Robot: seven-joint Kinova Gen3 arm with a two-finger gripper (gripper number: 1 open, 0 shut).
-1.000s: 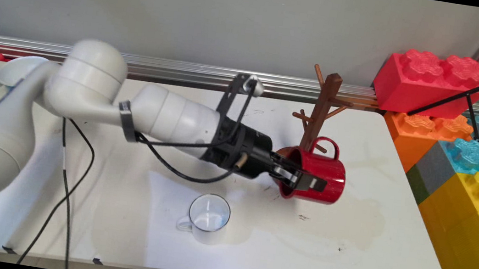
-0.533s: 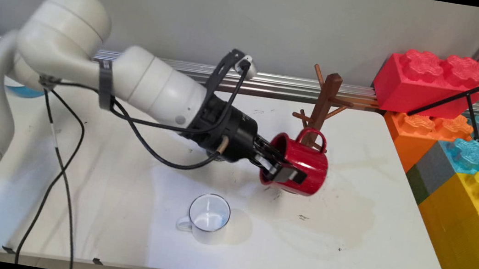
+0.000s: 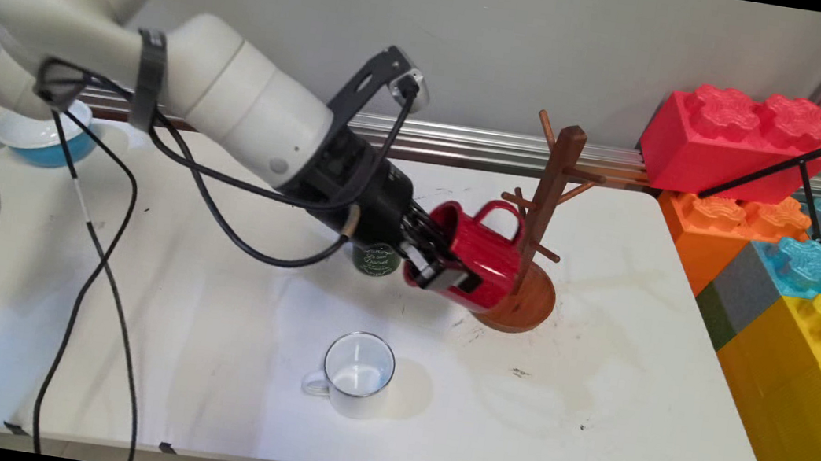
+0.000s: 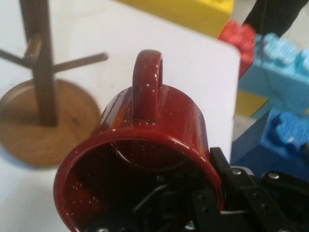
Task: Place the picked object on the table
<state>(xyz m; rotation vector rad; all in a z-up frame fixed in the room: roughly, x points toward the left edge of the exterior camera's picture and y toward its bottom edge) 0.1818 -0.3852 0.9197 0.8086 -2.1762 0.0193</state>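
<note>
The arm (image 3: 223, 91) is built of thick, rounded white links with smooth, glossy shells, joined by bulbous white elbow housings. A dark grey strap (image 3: 147, 81) rings the forearm link, and two small dark dots mark the shell nearer the wrist. At the wrist the white shell gives way to a black cylindrical section (image 3: 375, 194) with a short beige peg on its underside. Above that black section stands an angled black bracket (image 3: 366, 82) carrying a small white-and-grey plug. Black cables (image 3: 116, 239) run from the bracket along the forearm and hang in loose loops below it. The black two-finger gripper (image 3: 445, 271) shows jointed linkage bars with silver screw heads (image 4: 273, 176).
</note>
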